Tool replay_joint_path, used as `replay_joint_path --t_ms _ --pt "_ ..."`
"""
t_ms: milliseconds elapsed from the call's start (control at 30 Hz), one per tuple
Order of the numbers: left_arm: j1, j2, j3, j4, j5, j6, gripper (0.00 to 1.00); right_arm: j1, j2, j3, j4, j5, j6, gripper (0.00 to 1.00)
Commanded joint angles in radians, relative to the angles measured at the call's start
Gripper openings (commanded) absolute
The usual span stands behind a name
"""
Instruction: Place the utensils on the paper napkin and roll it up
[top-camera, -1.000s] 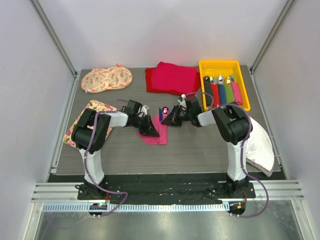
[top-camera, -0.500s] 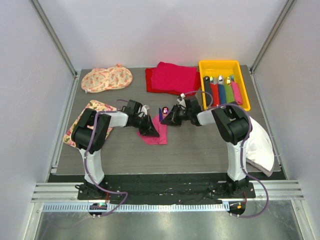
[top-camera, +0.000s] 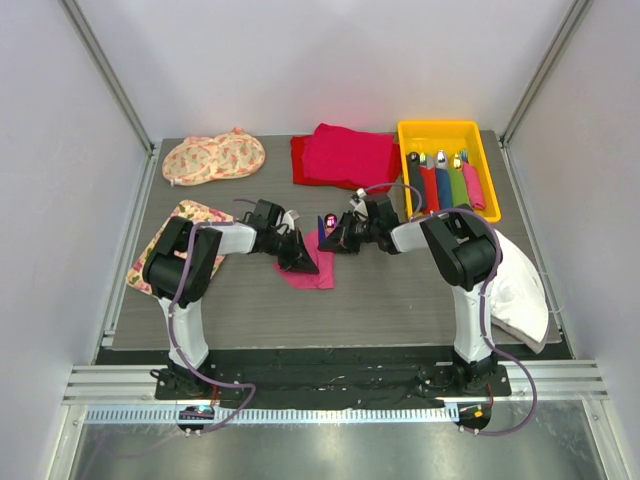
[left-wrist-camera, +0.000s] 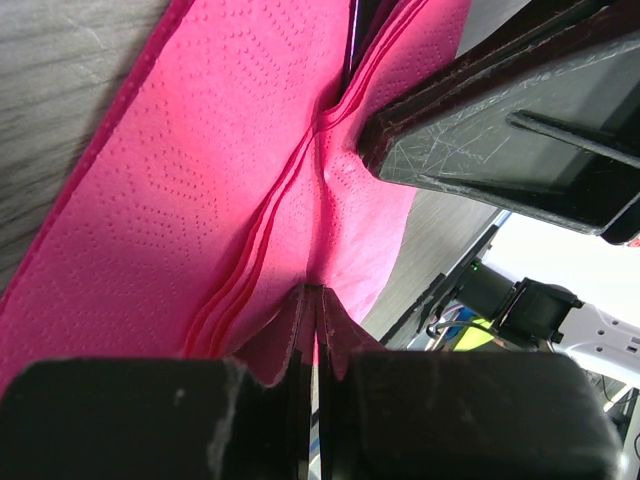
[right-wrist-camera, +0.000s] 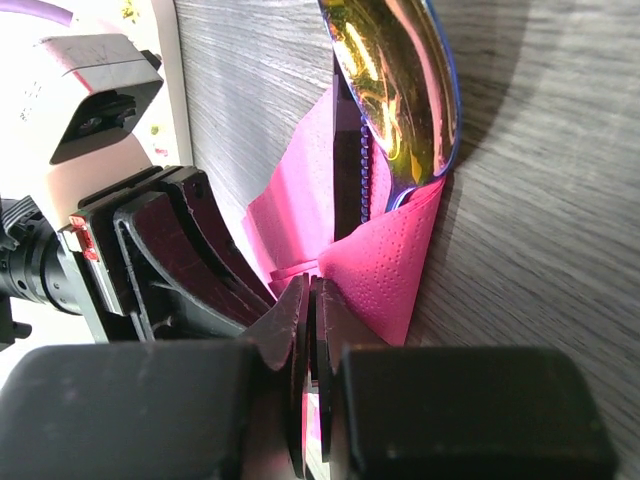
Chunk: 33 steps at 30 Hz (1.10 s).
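The pink paper napkin (top-camera: 312, 272) lies mid-table, partly folded over the utensils. A shiny spoon head (top-camera: 330, 220) sticks out at its far end; in the right wrist view the spoon head (right-wrist-camera: 395, 100) sticks out of the napkin fold (right-wrist-camera: 385, 270) beside a dark utensil. My left gripper (top-camera: 300, 260) is shut, pinching the napkin's edge (left-wrist-camera: 230, 200) at its fingertips (left-wrist-camera: 315, 292). My right gripper (top-camera: 332, 240) is shut on the opposite napkin edge at its tips (right-wrist-camera: 311, 292). The two grippers face each other closely. The rest of the utensils is hidden by the paper.
A yellow tray (top-camera: 440, 130) with several utensils rolled in coloured napkins stands at the back right. A red-magenta cloth pile (top-camera: 345, 155) lies behind the grippers. Floral mats lie at the back left (top-camera: 213, 157) and left (top-camera: 160, 250). A white cloth (top-camera: 520, 285) hangs at the right edge.
My right gripper has crept slightly left toward the left gripper with the napkin edge. The left arm has not visibly moved.
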Motion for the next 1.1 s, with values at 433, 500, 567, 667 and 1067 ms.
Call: replay_joint_path --t_ms 433,500,567,667,1067 --pt "0.031 -0.234 -0.052 -0.084 -0.159 0.061 0.34 0.017 0.048 0.048 -0.168 0.102 -0.184 0.02" --pt "0.057 -0.249 -0.063 -0.119 -0.166 0.083 0.41 0.02 0.054 0.052 -0.173 0.104 -0.187 0.02" --pt "0.113 -0.263 -0.063 -0.153 -0.182 0.135 0.46 0.02 0.055 0.058 -0.178 0.105 -0.189 0.02" --pt "0.202 -0.261 -0.064 -0.212 -0.198 0.195 0.58 0.026 0.055 0.063 -0.184 0.108 -0.195 0.02" --pt "0.264 -0.14 -0.046 -0.23 -0.191 0.302 0.58 0.031 0.055 0.074 -0.204 0.118 -0.205 0.01"
